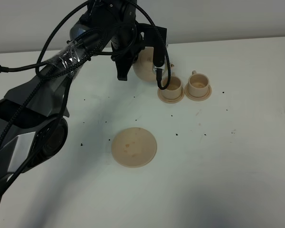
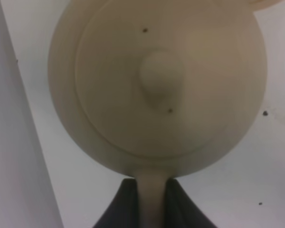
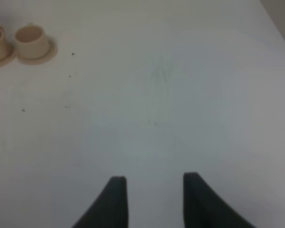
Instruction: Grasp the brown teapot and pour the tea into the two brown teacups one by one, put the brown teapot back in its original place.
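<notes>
Beige clay teapot (image 2: 156, 85), its loop handle (image 2: 151, 199) tight between the left jaws.

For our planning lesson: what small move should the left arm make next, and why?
Probably tip the teapot toward the nearest cup: the left gripper is shut on its handle, the pot is beside that cup, off its large saucer.

A plain white table (image 1: 237, 156) fills nearly the whole scene. Small dark specks (image 1: 176, 134) lie scattered over it, mostly around the middle and toward the right. Along its far edge rises a bare, pale grey wall (image 1: 218, 19). A soft grey shadow (image 1: 99, 199) spreads over the table's near left part. The right wrist view shows faint scuff marks (image 3: 161, 73) on the top.
</notes>
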{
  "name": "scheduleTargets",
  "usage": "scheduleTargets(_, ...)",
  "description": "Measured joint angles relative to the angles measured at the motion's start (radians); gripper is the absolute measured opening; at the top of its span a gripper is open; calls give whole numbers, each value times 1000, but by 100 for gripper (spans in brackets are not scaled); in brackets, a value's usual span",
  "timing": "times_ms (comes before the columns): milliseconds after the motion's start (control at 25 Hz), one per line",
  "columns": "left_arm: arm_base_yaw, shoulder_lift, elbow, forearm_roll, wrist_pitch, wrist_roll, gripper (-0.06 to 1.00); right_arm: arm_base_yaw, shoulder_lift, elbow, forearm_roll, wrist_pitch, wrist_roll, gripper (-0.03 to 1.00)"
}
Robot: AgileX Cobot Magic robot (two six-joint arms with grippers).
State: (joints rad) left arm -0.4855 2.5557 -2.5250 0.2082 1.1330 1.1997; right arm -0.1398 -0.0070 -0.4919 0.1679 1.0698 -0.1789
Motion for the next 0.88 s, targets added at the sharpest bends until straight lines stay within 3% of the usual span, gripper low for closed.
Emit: scheduleTargets(880,-2,5,0,10,42,99,15,0,0,0,0,0,0,31)
